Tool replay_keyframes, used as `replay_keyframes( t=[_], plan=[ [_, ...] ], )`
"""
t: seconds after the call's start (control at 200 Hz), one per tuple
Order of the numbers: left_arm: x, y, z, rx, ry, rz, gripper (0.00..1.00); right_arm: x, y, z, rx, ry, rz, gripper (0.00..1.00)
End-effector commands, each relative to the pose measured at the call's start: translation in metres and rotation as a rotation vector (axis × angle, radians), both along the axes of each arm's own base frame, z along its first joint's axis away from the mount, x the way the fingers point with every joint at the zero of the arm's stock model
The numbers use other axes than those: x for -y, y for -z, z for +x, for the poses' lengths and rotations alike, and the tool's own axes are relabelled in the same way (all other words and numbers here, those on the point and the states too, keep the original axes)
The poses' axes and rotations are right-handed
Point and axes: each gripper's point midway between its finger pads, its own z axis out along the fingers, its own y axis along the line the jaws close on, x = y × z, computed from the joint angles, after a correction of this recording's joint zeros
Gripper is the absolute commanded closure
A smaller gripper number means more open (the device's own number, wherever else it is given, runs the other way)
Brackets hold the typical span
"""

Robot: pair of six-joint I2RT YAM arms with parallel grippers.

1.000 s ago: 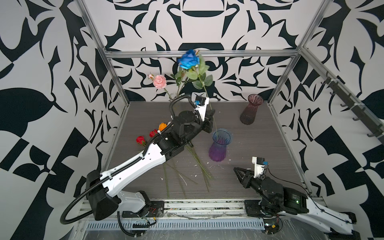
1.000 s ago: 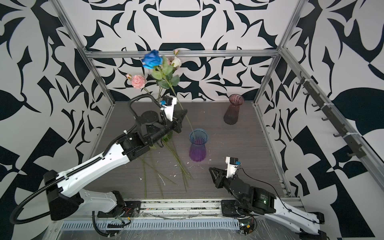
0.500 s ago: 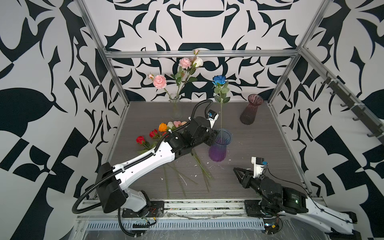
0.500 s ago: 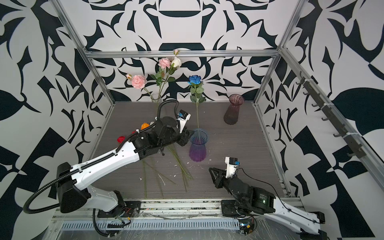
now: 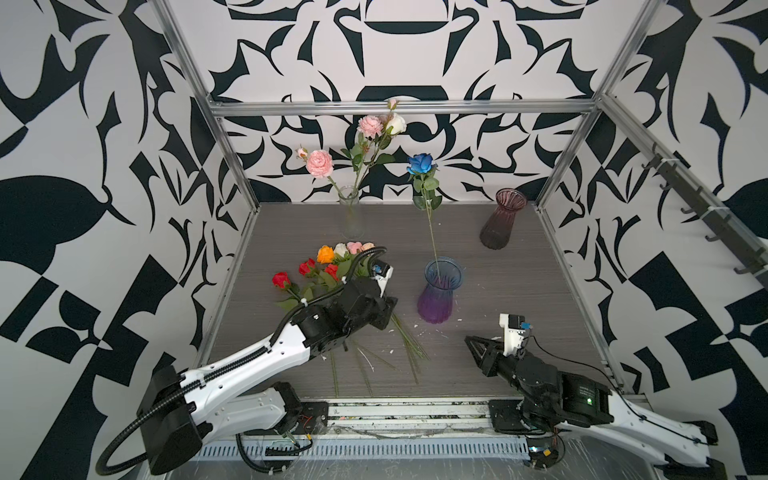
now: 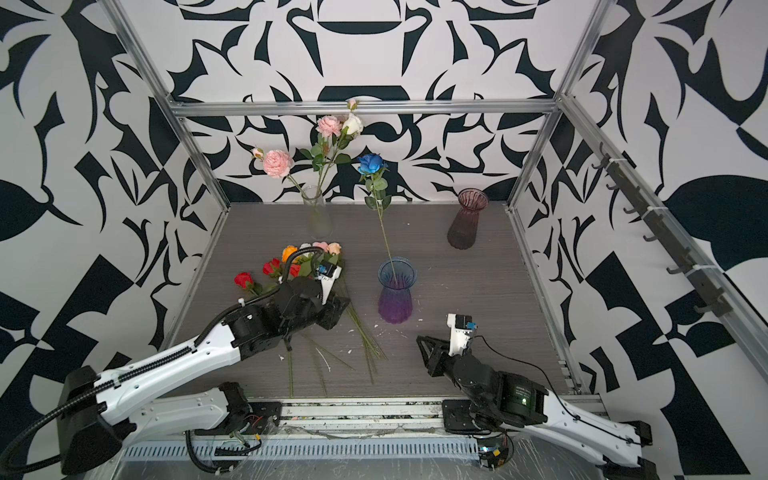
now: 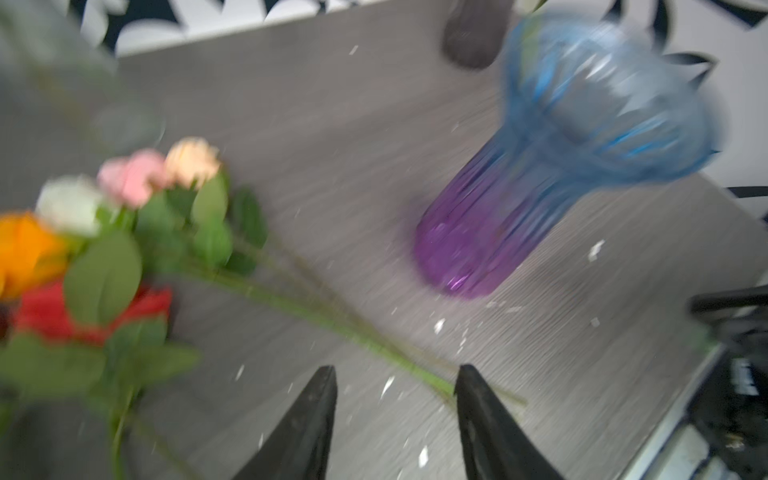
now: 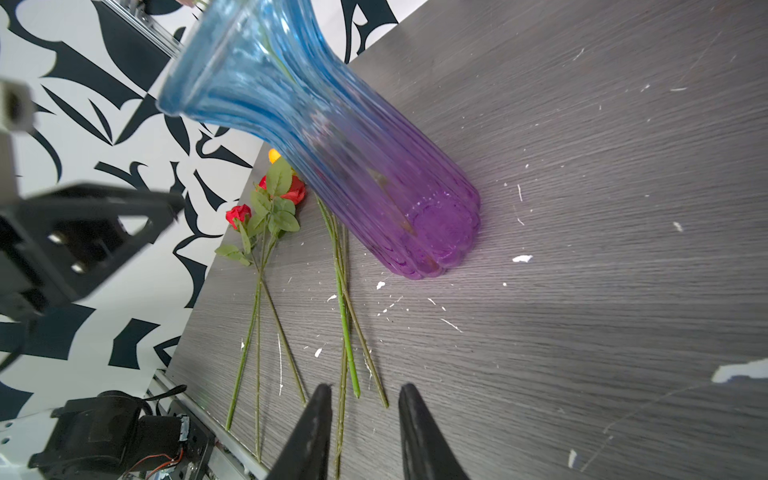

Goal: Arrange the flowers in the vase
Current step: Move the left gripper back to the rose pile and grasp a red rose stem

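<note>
Both top views show one blue rose (image 5: 420, 163) already standing in the blue-and-purple vase (image 5: 434, 305), its thin stem leaning toward the back wall. Just left of this vase lie the loose flowers (image 5: 332, 266): red, orange, white, pink and peach heads turned away from it, green stems passing close by its foot. The left gripper (image 7: 395, 376) hangs above these stems, between the heads and the vase; its jaws stand moderately apart and nothing is between them. The right gripper (image 8: 365, 388) waits in front of the vase, low over the table (image 8: 582, 208), jaws narrowly apart and also empty. Behind the vase stand a clear vase (image 5: 351, 216) with pink blooms and an empty dark red vase (image 5: 500, 220).

I judge that one placing is done and the next picking begins. The left gripper must come down on one single stem, where it lies free of the crossing ones, close on it, then raise it upright over the vase mouth. The stems lie tight together, so taking two at once is a danger.
</note>
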Motion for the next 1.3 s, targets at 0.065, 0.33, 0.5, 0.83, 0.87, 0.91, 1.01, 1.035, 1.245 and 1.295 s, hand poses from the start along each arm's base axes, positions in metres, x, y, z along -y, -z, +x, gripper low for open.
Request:
replay_keyframes(
  t=[0.065, 0.33, 0.5, 0.83, 0.87, 0.91, 1.01, 1.035, 1.245, 1.295],
  plan=[
    [-0.057, 0.023, 0.012, -0.090, -0.255, -0.155, 0.44, -0.004, -0.015, 0.004, 0.017, 0.017, 0.028, 0.68],
    [-0.120, 0.063, 0.026, -0.281, -0.569, -0.257, 0.45, -0.008, -0.015, 0.006, 0.009, 0.013, 0.006, 0.68],
    [-0.128, 0.081, 0.033, -0.378, -0.634, -0.251, 0.46, -0.008, -0.015, 0.006, 0.010, 0.014, 0.005, 0.68],
    [-0.119, 0.106, 0.047, -0.530, -0.603, -0.247, 0.48, -0.008, -0.014, 0.005, 0.009, 0.014, 0.007, 0.68],
    [-0.118, 0.110, 0.049, -0.553, -0.597, -0.249, 0.50, -0.007, -0.016, 0.006, 0.011, 0.015, 0.012, 0.68],
    [-0.117, 0.113, 0.051, -0.573, -0.594, -0.252, 0.51, -0.007, -0.015, 0.005, 0.011, 0.015, 0.012, 0.68],
    [-0.116, 0.127, 0.054, -0.639, -0.593, -0.260, 0.56, -0.007, -0.015, 0.005, 0.011, 0.015, 0.015, 0.68],
    [-0.116, 0.129, 0.054, -0.651, -0.592, -0.262, 0.56, -0.006, -0.015, 0.005, 0.012, 0.018, 0.017, 0.68],
    [-0.114, 0.139, 0.059, -0.720, -0.589, -0.292, 0.60, -0.004, -0.015, 0.005, 0.015, 0.020, 0.029, 0.68],
    [-0.114, 0.142, 0.061, -0.736, -0.584, -0.304, 0.61, -0.004, -0.015, 0.005, 0.015, 0.021, 0.032, 0.68]
  ],
)
